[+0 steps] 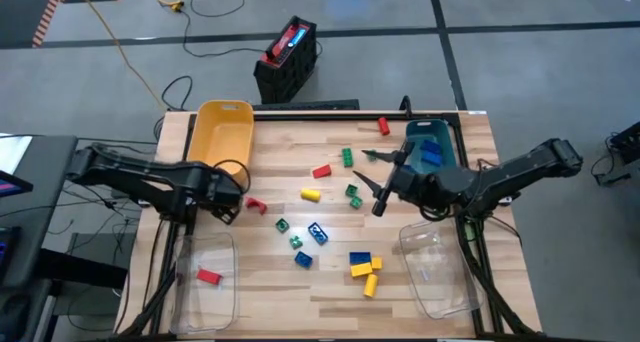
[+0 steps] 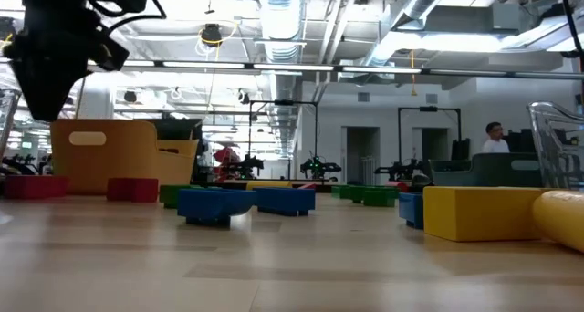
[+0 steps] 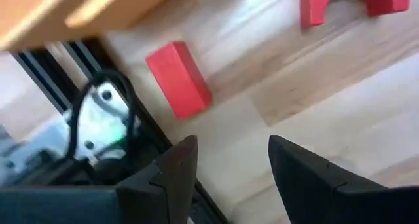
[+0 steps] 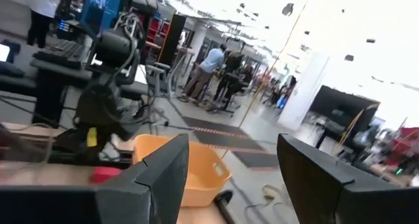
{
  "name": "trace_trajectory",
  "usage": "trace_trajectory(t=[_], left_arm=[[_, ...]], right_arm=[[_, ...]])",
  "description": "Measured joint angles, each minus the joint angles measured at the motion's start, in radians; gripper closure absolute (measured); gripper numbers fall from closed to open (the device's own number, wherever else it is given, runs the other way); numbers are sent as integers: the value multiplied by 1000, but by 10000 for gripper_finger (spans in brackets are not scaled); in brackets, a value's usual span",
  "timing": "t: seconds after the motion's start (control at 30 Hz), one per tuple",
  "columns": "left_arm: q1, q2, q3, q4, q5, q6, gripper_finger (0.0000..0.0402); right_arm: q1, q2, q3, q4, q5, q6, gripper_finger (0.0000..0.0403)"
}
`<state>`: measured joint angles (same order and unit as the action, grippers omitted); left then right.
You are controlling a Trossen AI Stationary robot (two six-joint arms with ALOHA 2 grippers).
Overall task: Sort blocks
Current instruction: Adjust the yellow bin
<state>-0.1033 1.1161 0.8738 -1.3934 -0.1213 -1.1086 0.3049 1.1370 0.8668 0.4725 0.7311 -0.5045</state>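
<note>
While the high view showed scattered blocks [image 1: 318,232], the left gripper [image 3: 229,178] gaped empty beside two red bricks [image 3: 178,78], the right gripper [image 4: 229,178] gaped empty, facing a yellow bin [image 4: 196,168] at twelve o'clock, no legible writing.

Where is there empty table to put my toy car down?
Bare wood lies along the near edge, between the clear bin with one red block and the yellow blocks. Another bare strip runs from the yellow bin toward the teal bin. The middle is crowded with blocks.
</note>
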Motion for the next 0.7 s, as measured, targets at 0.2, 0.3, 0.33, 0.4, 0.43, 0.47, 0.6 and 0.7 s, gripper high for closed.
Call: trace_trajectory(t=[0.2, 0.3, 0.33, 0.4, 0.43, 0.47, 0.6, 0.7], left_arm=[[-3, -25, -67, 37, 64, -107, 219], [8, -46, -104, 113, 58, -163, 219], [14, -51, -117, 139, 55, -173, 219], [30, -50, -138, 168, 50, -177, 219], [39, -43, -143, 171, 50, -177, 219], [47, -34, -146, 172, 50, -179, 219], [81, -1, -153, 172, 53, -156, 219], [113, 15, -154, 180, 44, -116, 218]], right_arm=[[20, -27, 19, -1, 0, -72, 154], [23, -42, 14, 1, 0, -59, 154], [22, -41, 14, -5, 0, -61, 154], [16, -41, 12, -20, 0, -83, 154], [12, -42, 12, -24, -1, -88, 154], [7, -43, 12, -24, -2, -89, 154], [-15, -35, 12, -68, -5, -87, 154], [-44, -37, 12, -89, -10, -56, 154]])
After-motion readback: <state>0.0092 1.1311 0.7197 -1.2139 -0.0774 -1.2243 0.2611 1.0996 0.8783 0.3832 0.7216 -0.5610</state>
